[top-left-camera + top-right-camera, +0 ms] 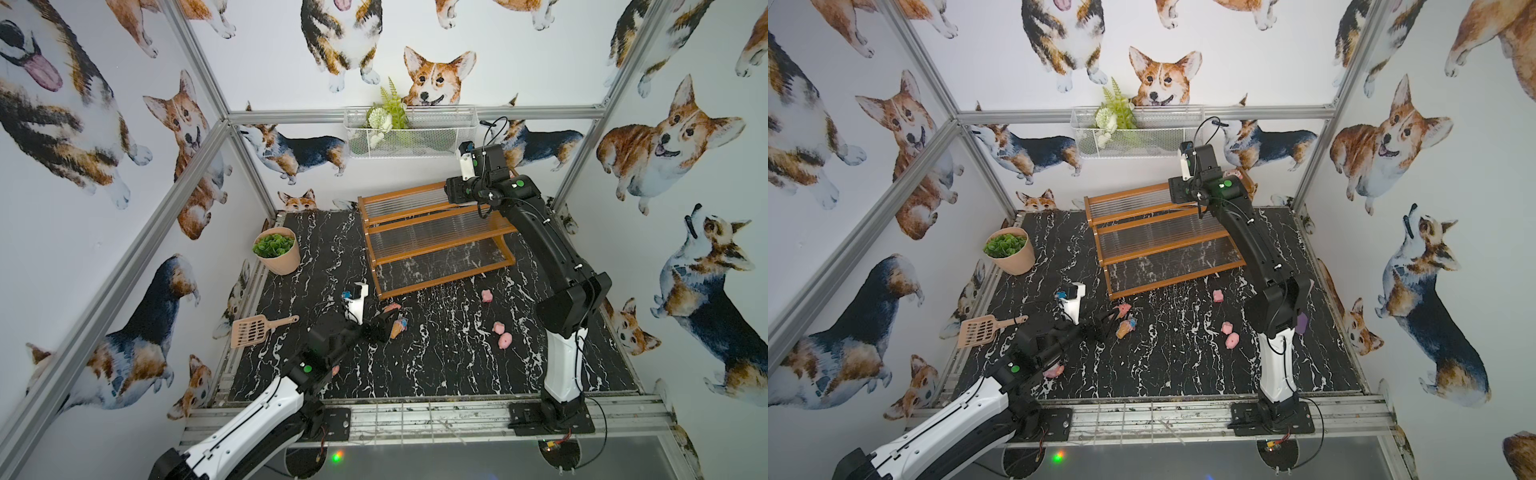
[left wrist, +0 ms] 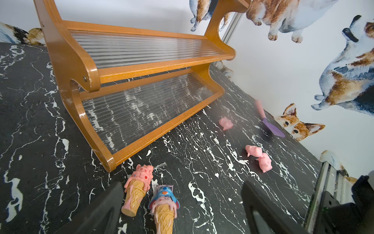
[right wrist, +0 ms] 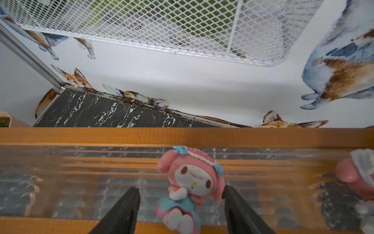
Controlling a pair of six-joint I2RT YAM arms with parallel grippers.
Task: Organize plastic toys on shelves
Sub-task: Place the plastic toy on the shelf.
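Mesh basket [image 1: 411, 133] above the shelves [image 1: 436, 232]

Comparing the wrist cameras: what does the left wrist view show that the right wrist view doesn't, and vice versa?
Left wrist only: two ice-cream cones, three pink pigs, the purple scoop. Right wrist only: a doll between the right gripper's open jaws on the top shelf, a second doll, the mesh basket. Both: the shelves and the black marble tabletop.

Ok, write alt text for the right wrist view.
A pink-and-white doll figurine rests on the rack's clear ribbed top shelf, between the jaws of the open right end effector. A second doll shows at the frame's edge; a white mesh basket hangs beyond.
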